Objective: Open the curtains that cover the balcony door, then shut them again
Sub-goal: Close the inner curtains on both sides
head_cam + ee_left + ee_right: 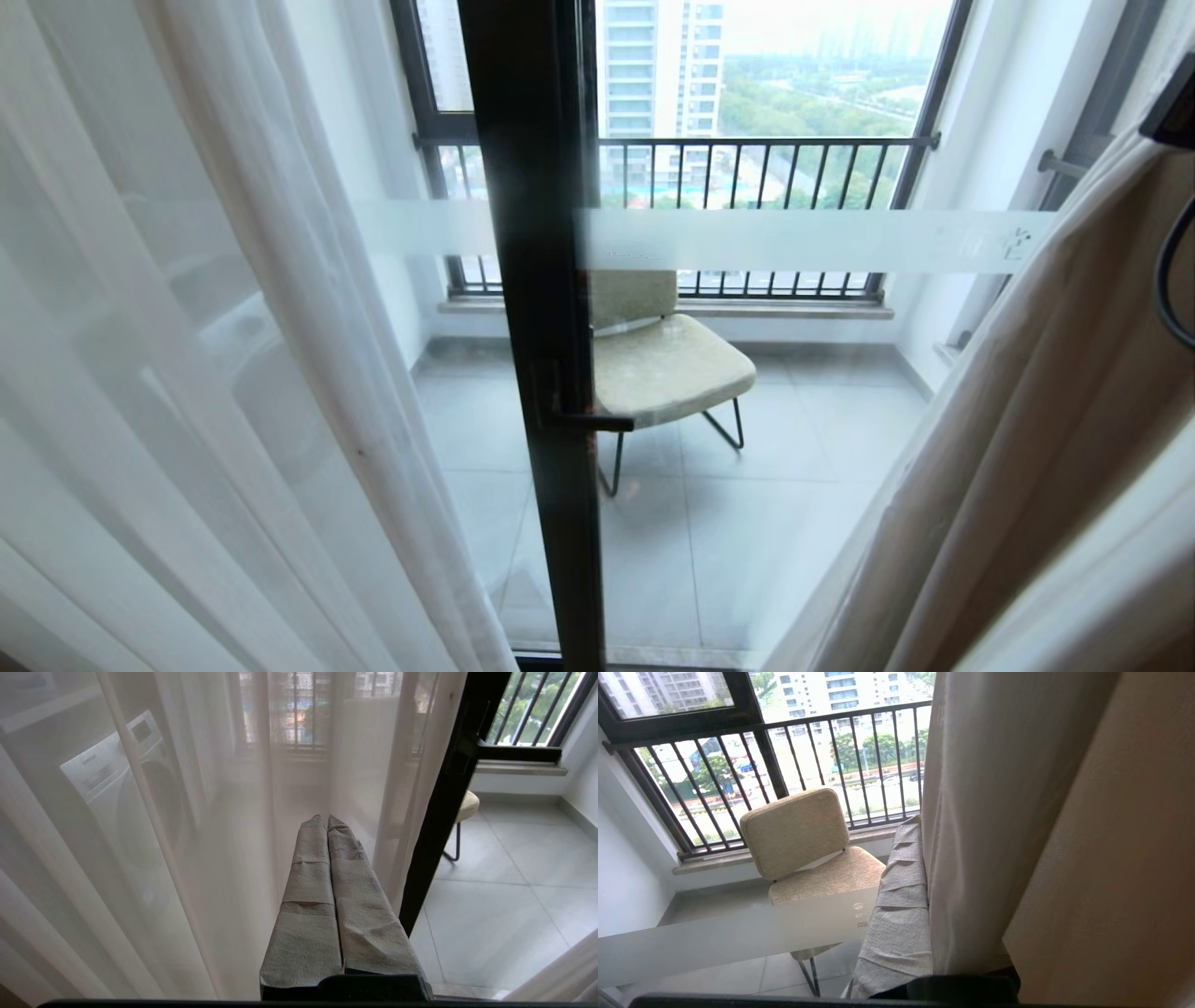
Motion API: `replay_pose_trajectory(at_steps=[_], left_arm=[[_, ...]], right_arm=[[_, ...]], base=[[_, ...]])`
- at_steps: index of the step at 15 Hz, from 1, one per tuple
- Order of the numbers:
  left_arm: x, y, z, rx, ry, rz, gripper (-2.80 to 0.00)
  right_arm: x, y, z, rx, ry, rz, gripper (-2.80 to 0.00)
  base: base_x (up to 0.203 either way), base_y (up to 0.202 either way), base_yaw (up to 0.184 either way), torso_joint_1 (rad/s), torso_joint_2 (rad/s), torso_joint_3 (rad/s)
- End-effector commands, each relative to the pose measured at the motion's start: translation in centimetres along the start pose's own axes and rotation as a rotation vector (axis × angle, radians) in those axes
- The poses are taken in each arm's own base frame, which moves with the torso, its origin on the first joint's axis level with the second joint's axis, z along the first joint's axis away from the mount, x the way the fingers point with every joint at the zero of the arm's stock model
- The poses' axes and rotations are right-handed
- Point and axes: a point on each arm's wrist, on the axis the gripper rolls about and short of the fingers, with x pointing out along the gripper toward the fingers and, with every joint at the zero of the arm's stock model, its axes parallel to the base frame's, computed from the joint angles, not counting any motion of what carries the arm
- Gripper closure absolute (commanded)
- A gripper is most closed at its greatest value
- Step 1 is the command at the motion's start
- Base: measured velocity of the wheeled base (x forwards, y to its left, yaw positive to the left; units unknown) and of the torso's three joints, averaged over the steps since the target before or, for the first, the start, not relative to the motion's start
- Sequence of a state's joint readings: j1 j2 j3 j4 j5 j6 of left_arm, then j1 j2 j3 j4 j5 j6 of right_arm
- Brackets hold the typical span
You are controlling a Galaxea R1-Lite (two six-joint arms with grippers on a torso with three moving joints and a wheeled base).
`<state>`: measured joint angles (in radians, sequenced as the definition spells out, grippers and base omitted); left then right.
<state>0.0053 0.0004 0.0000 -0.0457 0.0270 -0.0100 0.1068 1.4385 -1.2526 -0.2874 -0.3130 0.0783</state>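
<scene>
Right end effector (920, 826): my wrapped fingers are closed together, one hidden behind the fabric fold; they press sideways against the right-hand curtain rather than pinching it, as far as I can see.
Right arm in head view: only a dark part of it shows at the upper right corner, behind the bunched drape.
Left end effector (327, 821): closed, holding nothing, pointing at the sheer panel (187, 835) just beside the door frame.
Curtains: the white sheer hangs over the left half of the glass; the beige drape (1046, 420) is gathered to the right, a sheer layer along its inner edge.
Balcony door (537, 308): black frame upright mid-scene, lever handle (593, 422) low on it, frosted band (794, 240) across the glass.
Beyond the glass: a padded chair (663, 364) on the tiled balcony floor, the railing (766, 142) behind it.
Step in hand: I judge the opening half, right side pushed aside, left sheer not yet drawn.
Next move calls for: carrying the right fold further out, or hooking the left sheer and sweeping it off the glass.
Left wrist view alone: a washing machine (126, 793) dim behind the sheer.
Right wrist view alone: the fabric's contact with my fingers.
</scene>
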Motion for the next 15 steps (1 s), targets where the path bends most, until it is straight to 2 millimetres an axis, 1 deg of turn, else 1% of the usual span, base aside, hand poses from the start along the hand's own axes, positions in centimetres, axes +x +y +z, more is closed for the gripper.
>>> replay_pose_trajectory(at_steps=[1,15], left_arm=[[0.00,0.00,0.00,0.001,-0.001,0.001,0.00],[0.00,0.00,0.00,-0.001,-0.001,0.001,0.00]], right_arm=[[0.79,0.27,-0.26,-0.001,0.005,0.000,0.00],[0.99,0.39,0.17,0.003,-0.010,0.001,0.00]], base=[[0.000,0.189,-0.002,0.002,0.00,0.002],[0.000,0.191,0.001,0.002,0.00,0.003]])
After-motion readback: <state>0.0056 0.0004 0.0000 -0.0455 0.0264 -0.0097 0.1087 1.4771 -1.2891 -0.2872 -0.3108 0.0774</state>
